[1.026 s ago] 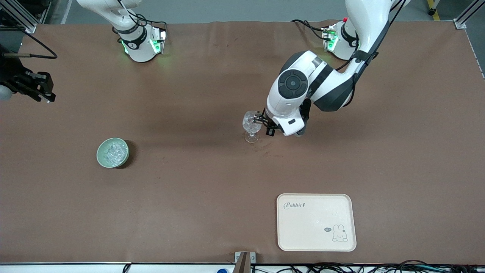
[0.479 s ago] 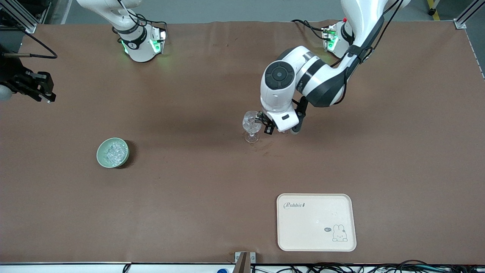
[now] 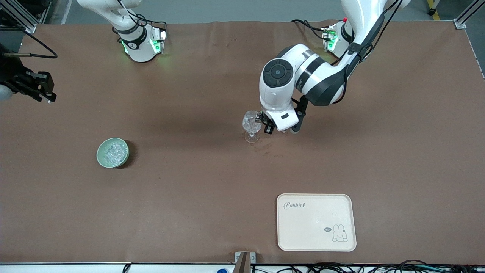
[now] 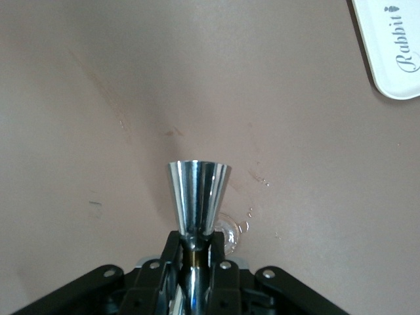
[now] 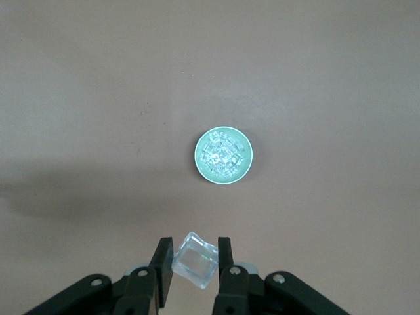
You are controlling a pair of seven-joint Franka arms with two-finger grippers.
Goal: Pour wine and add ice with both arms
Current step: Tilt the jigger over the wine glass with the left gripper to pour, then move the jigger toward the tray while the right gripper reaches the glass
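Observation:
A clear stemmed glass (image 3: 251, 126) stands mid-table, its foot (image 4: 230, 233) showing in the left wrist view. My left gripper (image 3: 262, 122) is right beside the glass's rim, shut on the waist of a small steel jigger (image 4: 197, 195); the gripper (image 4: 195, 240) holds it with one cone pointing out. No wine itself shows. My right gripper (image 3: 41, 91) hangs in the air over the right arm's end of the table, shut on one clear ice cube (image 5: 193, 262). From above, that gripper (image 5: 193, 253) looks down on a pale green bowl (image 3: 112, 152) of ice (image 5: 222, 153).
A cream tray (image 3: 316, 222) with a rabbit drawing lies near the table's front edge, toward the left arm's end; its corner (image 4: 394, 56) shows in the left wrist view. Brown cloth covers the table.
The left arm's wrist and forearm have swung a little toward the right arm's end, while its gripper and the jigger stay at the glass's rim. The right arm has not moved.

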